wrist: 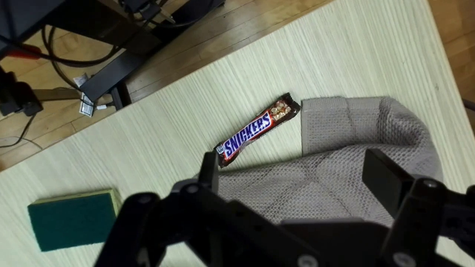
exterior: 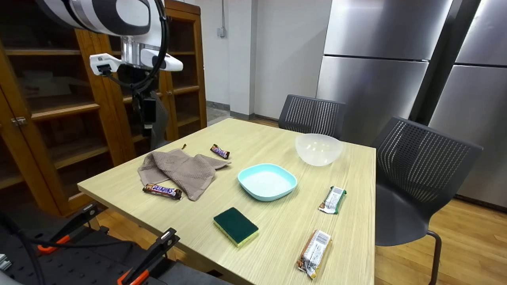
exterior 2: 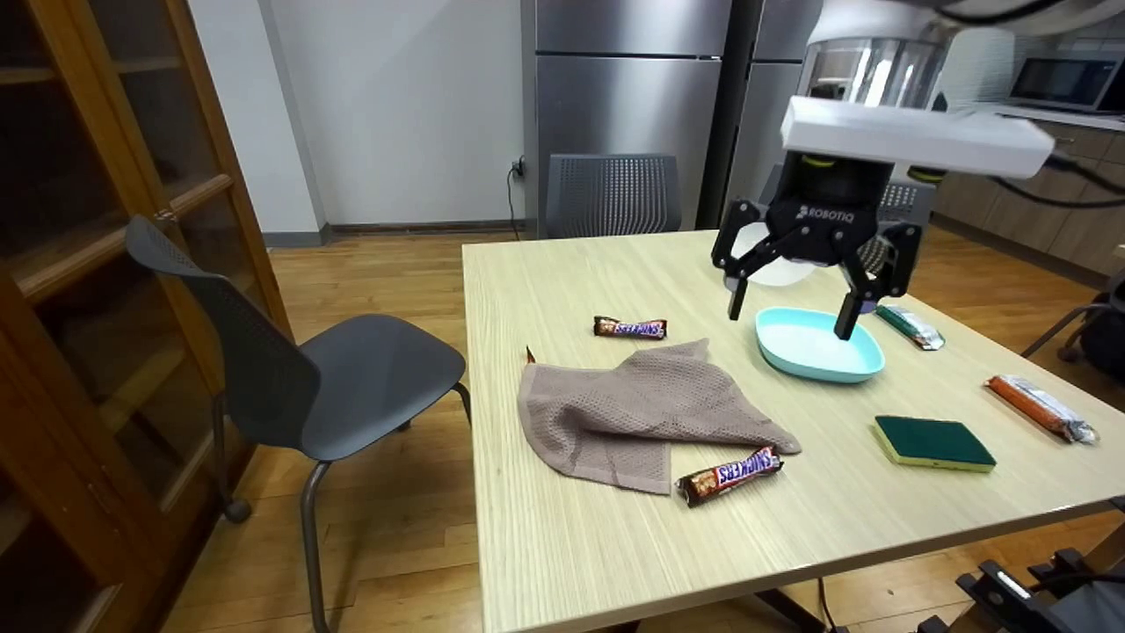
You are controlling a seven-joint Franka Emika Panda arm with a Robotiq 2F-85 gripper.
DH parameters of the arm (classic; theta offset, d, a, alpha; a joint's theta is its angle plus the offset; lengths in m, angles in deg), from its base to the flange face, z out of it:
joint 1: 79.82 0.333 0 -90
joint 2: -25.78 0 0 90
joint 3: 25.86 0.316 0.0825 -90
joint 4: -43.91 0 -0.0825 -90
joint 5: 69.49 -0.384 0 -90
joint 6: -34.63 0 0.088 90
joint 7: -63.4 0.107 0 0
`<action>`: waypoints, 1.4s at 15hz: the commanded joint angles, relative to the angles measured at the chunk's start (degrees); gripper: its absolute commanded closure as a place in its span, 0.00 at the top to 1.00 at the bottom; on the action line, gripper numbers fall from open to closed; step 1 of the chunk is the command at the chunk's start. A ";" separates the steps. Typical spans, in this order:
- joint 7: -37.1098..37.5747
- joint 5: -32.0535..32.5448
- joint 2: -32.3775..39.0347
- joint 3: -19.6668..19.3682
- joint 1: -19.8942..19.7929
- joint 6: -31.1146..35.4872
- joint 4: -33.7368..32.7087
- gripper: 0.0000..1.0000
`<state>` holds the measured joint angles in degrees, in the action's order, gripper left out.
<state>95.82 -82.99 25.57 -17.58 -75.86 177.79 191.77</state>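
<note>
My gripper (exterior 2: 791, 311) hangs above the table with its fingers spread wide and nothing between them. Beneath it in the wrist view, where the gripper (wrist: 292, 167) comes in from the bottom, lies a crumpled grey-brown cloth (wrist: 334, 174). A Snickers bar (wrist: 248, 135) rests on the bare wood beside the cloth, its lower end close to the left fingertip in that picture. Another Snickers bar (exterior 2: 630, 328) lies on the far side of the cloth (exterior 2: 650, 404). Something thin and dark (exterior: 184, 146) pokes out by the cloth's edge; what it is, I cannot tell.
A light-blue dish (exterior: 267, 182), a whitish bowl (exterior: 319, 149) and a green-and-yellow sponge (exterior: 236, 225) stand on the table. Near one edge lie a green-wrapped bar (exterior: 333, 200) and an orange-brown one (exterior: 315, 253). Chairs (exterior 2: 378, 378) stand around; clamps (exterior: 148, 253) sit by the robot's base.
</note>
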 commanded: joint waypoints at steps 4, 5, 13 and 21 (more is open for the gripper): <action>13.50 0.99 15.64 -2.72 3.43 13.01 -3.96 1.00; 14.49 0.63 17.27 -3.41 4.06 14.02 -4.27 1.00; 10.68 -0.45 15.14 -3.31 3.78 12.88 -2.62 1.00; 12.26 -6.04 23.70 -2.29 3.55 17.53 -6.79 1.00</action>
<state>107.04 -85.22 43.86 -20.03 -72.98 192.46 188.36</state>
